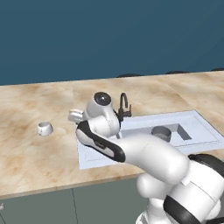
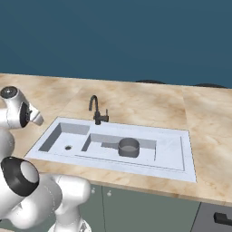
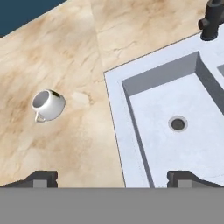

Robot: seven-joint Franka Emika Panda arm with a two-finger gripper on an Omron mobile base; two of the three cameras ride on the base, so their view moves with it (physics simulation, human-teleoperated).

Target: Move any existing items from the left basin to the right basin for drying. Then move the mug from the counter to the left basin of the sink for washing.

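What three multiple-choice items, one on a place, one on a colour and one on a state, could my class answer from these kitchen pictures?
1. Where is the pan?
A. in the right basin
B. in the left basin
C. on the counter

2. What colour is the faucet?
A. white
B. black
C. tan

3. How does the gripper stand?
A. shut on the mug
B. shut on nothing
C. open, holding nothing

Answers:
1 A: the pan sits in the wider recess.
2 B: it shows dark against the pale sink.
3 C: the finger tips stand far apart and the mug rests on the counter, away from them.
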